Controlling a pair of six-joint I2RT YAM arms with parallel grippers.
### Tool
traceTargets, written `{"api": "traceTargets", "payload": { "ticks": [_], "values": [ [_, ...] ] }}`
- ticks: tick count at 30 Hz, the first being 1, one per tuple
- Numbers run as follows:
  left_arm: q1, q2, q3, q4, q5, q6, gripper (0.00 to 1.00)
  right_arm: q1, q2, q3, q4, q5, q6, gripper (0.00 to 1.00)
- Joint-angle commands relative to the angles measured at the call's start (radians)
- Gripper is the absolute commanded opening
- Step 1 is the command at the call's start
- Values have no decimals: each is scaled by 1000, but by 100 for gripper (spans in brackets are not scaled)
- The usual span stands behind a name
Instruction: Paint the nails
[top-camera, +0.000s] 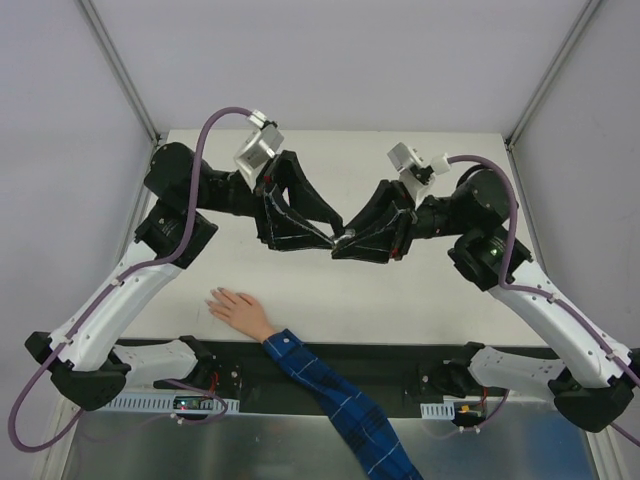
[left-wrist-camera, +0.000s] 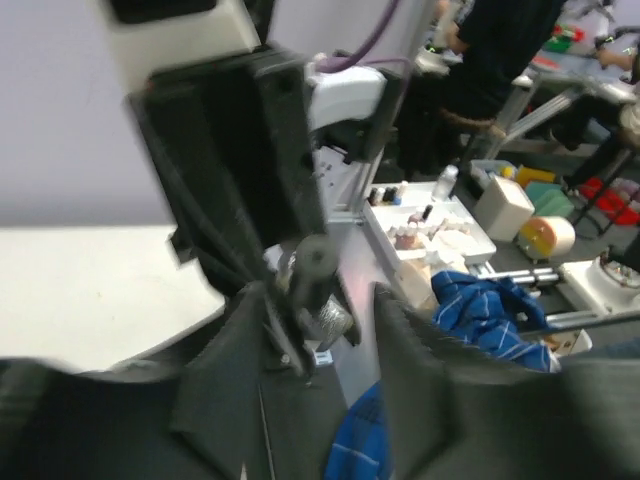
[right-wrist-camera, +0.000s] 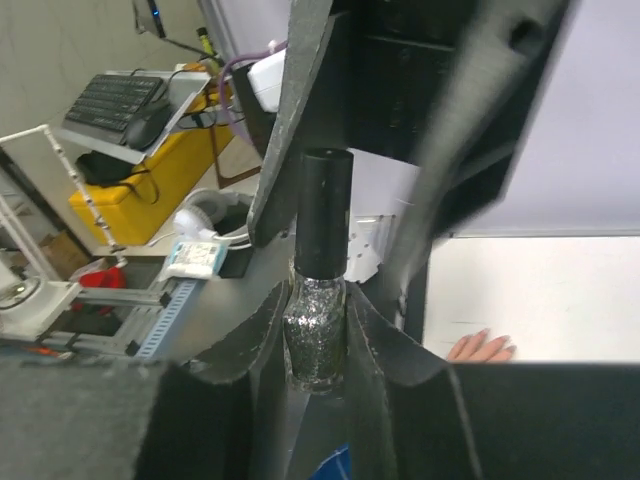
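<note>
A pale hand (top-camera: 240, 308) with spread fingers lies flat at the table's near edge, its arm in a blue plaid sleeve (top-camera: 335, 392). The nails (right-wrist-camera: 487, 333) show as pale pink tips in the right wrist view and are too small to make out from above. Both grippers meet in mid-air over the table's middle, beyond the hand. My right gripper (right-wrist-camera: 318, 300) is shut on a silver-glitter polish bottle (right-wrist-camera: 316, 340) with a tall black cap (right-wrist-camera: 324, 215). My left gripper (left-wrist-camera: 322, 295) stands open around that cap (left-wrist-camera: 314, 262), which sits near one finger with a gap beside it.
The white table (top-camera: 420, 300) is bounded by slanted frame posts (top-camera: 118, 68) at the back corners. A black strip (top-camera: 390, 362) with both arm bases runs along the near edge. Off the table, a white tray (left-wrist-camera: 474, 232) with small bottles shows in the left wrist view.
</note>
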Motion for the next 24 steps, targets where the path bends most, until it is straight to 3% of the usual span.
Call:
{"api": "traceTargets", "payload": {
  "ticks": [1,4,9,13,24],
  "values": [
    [81,7,67,-113,-35,-17,65,-44,-48,50,-90,26,-134,0],
    [104,-19,112,-263,-235,61,77,-41,-45,115,-344,270,-353,0],
    [104,-39,134,-343,-469,76,88,-22,-36,118,-401,635,-443,0],
    [103,-22,127,-358,-640,48,85,56,-28,121,-395,810,-519,0],
    [-2,68,160,-358,-718,88,76,197,10,153,-398,1088,-626,0]
  ]
}}
